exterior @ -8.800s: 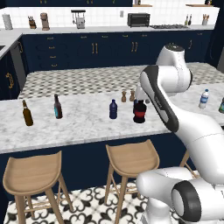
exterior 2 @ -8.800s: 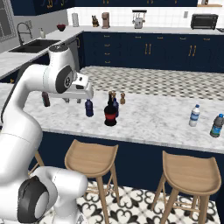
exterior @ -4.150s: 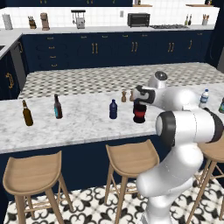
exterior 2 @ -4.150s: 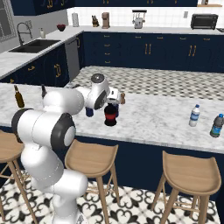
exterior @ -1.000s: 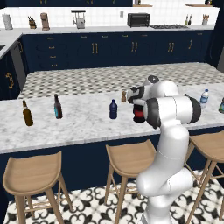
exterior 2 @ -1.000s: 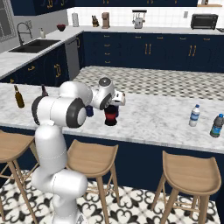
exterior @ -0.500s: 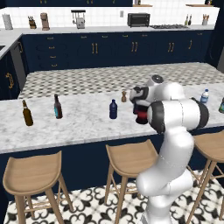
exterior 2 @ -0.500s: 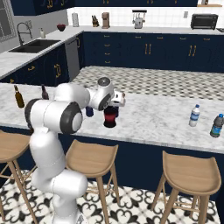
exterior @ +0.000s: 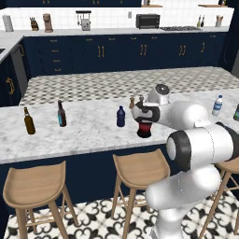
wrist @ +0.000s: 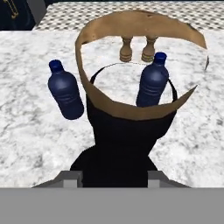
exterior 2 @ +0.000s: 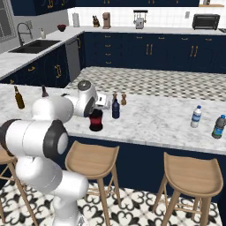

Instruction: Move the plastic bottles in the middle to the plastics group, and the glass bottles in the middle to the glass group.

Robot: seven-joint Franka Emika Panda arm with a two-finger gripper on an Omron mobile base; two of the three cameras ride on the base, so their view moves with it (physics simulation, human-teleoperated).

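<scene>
Marble island counter (exterior: 88, 135), centre of the left base view, with wooden stools (exterior: 35, 184) along its near edge.

Black glass bottle (exterior: 144, 128): squat, round-bodied, with a red label band; held upright by the gripper just off the counter, just right of centre in the left base view and left of centre in the right base view (exterior 2: 95, 121). In the hand view its dark body (wrist: 120, 144) sits at lower centre, very close to the camera, so its rendering is cut open.

Gripper (exterior: 141, 113): directly above the black glass bottle's body, at its neck. Fingers are drawn together on the neck; the contact itself is hidden by the hand in both base views.

Dark blue plastic bottle (exterior: 121, 116): small, solid blue, capped; upright just left of the black glass bottle in the left base view, hidden by the hand in the right base view (exterior 2: 115, 109) (the blue bottle seen there is a second one). The hand view shows it at left (wrist: 65, 90).

Two small wooden shakers (wrist: 138, 49): side by side at top centre of the hand view, beyond the bottles.

Glass group, left end of the counter in the left base view: an amber-brown bottle (exterior: 29, 122) and a dark bottle with a teal label (exterior: 61, 114), near each other, well apart from the gripper.

Plastics group, right edge of the left base view: a clear water bottle (exterior: 217, 106) with a blue label, and beside it a dark greenish bottle (exterior: 236, 112) cut by the frame edge; both also stand at the right of the right base view.
</scene>
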